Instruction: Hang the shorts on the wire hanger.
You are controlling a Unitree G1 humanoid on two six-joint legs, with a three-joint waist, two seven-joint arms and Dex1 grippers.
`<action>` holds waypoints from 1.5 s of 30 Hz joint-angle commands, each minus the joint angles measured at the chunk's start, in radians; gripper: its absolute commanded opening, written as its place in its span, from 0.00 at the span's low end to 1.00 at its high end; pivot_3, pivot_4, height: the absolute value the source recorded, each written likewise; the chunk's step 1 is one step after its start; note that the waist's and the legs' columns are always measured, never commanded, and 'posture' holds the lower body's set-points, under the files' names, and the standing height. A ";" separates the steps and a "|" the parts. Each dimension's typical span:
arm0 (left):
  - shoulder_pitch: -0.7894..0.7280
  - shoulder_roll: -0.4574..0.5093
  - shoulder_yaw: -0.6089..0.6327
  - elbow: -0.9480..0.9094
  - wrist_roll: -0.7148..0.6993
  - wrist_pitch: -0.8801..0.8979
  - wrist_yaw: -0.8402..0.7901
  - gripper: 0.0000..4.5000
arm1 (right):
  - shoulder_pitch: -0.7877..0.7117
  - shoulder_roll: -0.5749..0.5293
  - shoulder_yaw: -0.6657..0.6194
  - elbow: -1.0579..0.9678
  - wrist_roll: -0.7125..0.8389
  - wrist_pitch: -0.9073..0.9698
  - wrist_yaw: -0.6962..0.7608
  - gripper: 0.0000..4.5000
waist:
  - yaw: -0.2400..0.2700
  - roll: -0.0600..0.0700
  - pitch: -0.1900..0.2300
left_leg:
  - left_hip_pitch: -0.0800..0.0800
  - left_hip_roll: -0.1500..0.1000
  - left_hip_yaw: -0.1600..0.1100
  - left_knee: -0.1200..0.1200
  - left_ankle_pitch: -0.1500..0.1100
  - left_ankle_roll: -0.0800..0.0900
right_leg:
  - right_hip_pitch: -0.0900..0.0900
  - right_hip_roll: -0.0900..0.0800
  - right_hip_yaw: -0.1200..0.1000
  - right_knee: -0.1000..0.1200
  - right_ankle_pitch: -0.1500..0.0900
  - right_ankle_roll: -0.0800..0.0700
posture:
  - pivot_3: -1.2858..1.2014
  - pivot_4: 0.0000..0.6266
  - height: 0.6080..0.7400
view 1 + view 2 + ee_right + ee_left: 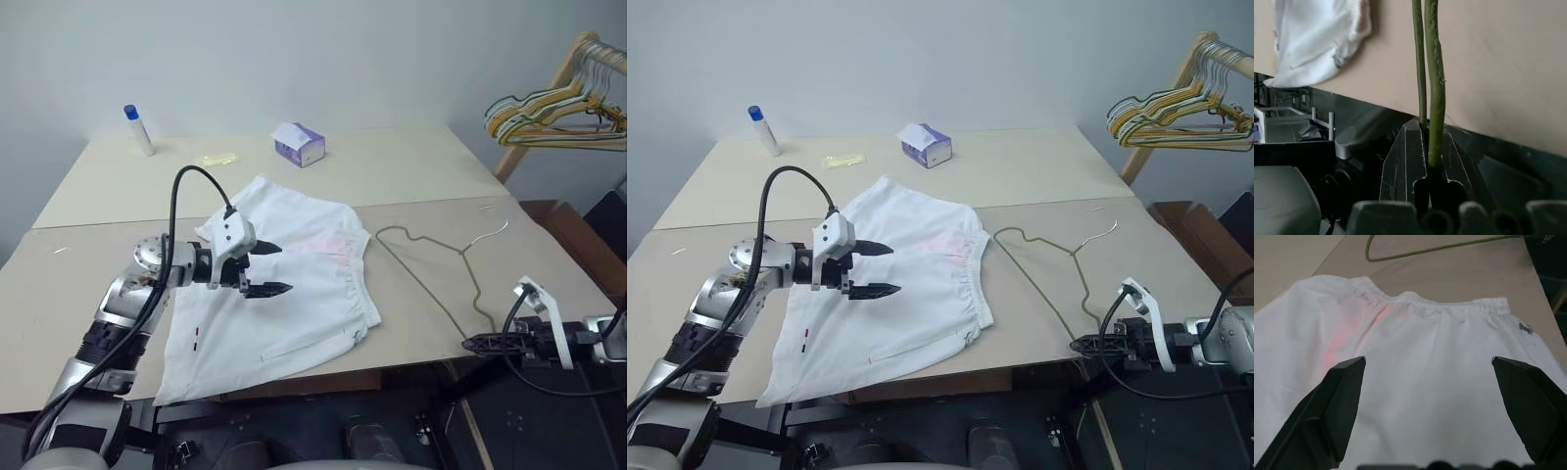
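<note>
Your left gripper (266,268) hangs just over the shorts (294,294) with its two black fingers spread wide and nothing held. The shorts lie flat on the table (411,176), near the front edge, with the bunched waistband turned toward the hanger (431,279). The hanger lies on the table just beside the shorts, on the robot's right, with its hook pointing away to the right. Your right gripper (1425,147) sits at the front edge of the table, and its fingers are squeezed tight on the hanger's wire at the near corner. So the next job looks like picking up the shorts. Bring the left gripper down onto the cloth near the waistband, where it is thick and easy to pinch. Push one finger a little into the cloth so a fold rises between the fingers, then close. Grab only a small fold, not the table. Lift slowly, so the shorts do not slide off the edge. Keep the right grip firm, because a thin wire can turn or slip. Leave the tissue box (299,144) and the bottle (138,128) at the back alone.
</note>
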 commanded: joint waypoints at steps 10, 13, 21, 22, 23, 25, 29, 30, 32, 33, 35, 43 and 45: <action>0.013 0.020 0.019 -0.075 0.020 -0.004 0.000 0.99 | -0.071 0.019 0.084 0.054 -0.062 -0.025 0.051 0.00 | -0.006 0.000 0.000 | 0.001 0.000 0.000 0.000 0.000 0.000 | 0.001 0.000 0.000 0.000 -0.001 0.002 | 0.47 0.00 1.00; 0.025 0.024 0.025 -0.085 0.017 0.000 0.005 0.99 | -0.090 0.040 0.091 0.066 -0.066 -0.030 0.061 0.00 | -0.003 0.000 0.000 | 0.001 0.000 -0.001 0.000 0.000 0.000 | 0.001 0.000 0.000 0.000 -0.001 0.002 | 0.47 0.00 1.00; 0.045 0.038 0.018 -0.096 0.034 -0.008 0.021 0.99 | -0.108 0.065 0.090 0.060 -0.060 -0.048 0.094 0.00 | 0.002 0.000 0.000 | 0.000 0.000 -0.001 0.000 0.000 0.000 | 0.001 0.000 0.000 0.000 0.000 0.001 | 0.48 0.00 1.00; 0.048 0.040 0.016 -0.096 0.037 -0.011 0.022 0.99 | -0.107 0.068 0.083 0.058 -0.056 -0.050 0.097 0.00 | 0.002 0.000 0.000 | 0.000 0.000 -0.001 0.000 0.000 0.000 | 0.001 0.000 0.000 0.000 0.000 0.001 | 0.48 0.00 1.00; 0.051 0.040 0.016 -0.096 0.038 -0.010 0.023 0.99 | -0.106 0.070 0.077 0.059 -0.052 -0.051 0.102 0.00 | 0.003 0.000 0.000 | 0.001 0.000 -0.001 0.000 0.000 0.000 | 0.001 0.000 0.000 0.001 0.000 0.001 | 0.48 0.00 1.00; 0.057 0.039 0.016 -0.104 0.034 -0.006 0.024 0.99 | -0.104 0.064 0.086 0.042 -0.053 -0.053 0.110 0.00 | 0.005 0.000 0.000 | 0.001 0.000 -0.001 0.001 0.000 0.000 | 0.001 0.000 0.000 0.001 0.000 0.001 | 0.48 0.00 1.00; 0.064 0.033 0.013 -0.109 0.042 -0.006 0.031 0.99 | -0.103 0.056 0.116 0.015 -0.054 -0.057 0.144 0.00 | 0.011 0.000 0.000 | 0.001 0.000 -0.001 0.001 0.000 0.000 | 0.001 0.000 0.000 0.001 0.000 0.001 | 0.48 0.00 1.00; 0.065 0.032 0.011 -0.107 0.047 -0.009 0.033 0.99 | -0.109 0.054 0.132 0.015 -0.063 -0.059 0.153 0.00 | 0.014 0.000 0.000 | 0.001 0.000 -0.001 0.001 0.000 0.000 | 0.001 0.001 0.000 0.001 0.000 0.001 | 0.48 0.00 1.00; 0.067 0.031 0.006 -0.104 0.054 -0.014 0.037 0.99 | -0.132 0.063 0.157 0.042 -0.086 -0.061 0.156 0.00 | 0.018 0.000 0.000 | 0.001 0.000 -0.001 0.001 0.000 0.000 | 0.001 0.001 0.000 0.001 0.000 0.001 | 0.48 0.00 1.00; 0.068 0.030 0.005 -0.104 0.056 -0.014 0.038 0.99 | -0.151 0.067 0.170 0.061 -0.096 -0.063 0.161 0.00 | 0.020 0.000 0.000 | 0.001 0.000 -0.001 0.001 0.000 0.000 | 0.001 0.000 0.000 0.001 0.000 0.001 | 0.49 0.00 1.00; 0.069 0.027 0.004 -0.107 0.063 -0.015 0.042 0.99 | -0.191 0.073 0.196 0.100 -0.118 -0.069 0.173 0.00 | 0.020 0.000 0.000 | 0.001 0.000 0.000 0.001 0.000 0.000 | 0.001 0.000 0.000 0.001 0.000 0.001 | 0.49 0.00 1.00; 0.095 0.030 0.008 -0.133 0.069 -0.008 0.061 0.99 | -0.268 0.054 0.245 0.178 -0.169 -0.108 0.260 0.00 | 0.028 0.000 0.000 | 0.000 0.000 -0.001 0.001 0.000 0.000 | 0.001 0.000 0.000 0.001 0.000 0.000 | 0.50 0.00 1.00; 0.104 0.030 0.008 -0.136 0.072 -0.010 0.064 0.99 | -0.265 0.042 0.250 0.168 -0.173 -0.110 0.281 0.00 | 0.033 0.001 0.000 | 0.001 0.000 0.000 0.001 0.000 0.000 | 0.001 0.000 0.000 0.001 0.000 0.000 | 0.50 0.00 1.00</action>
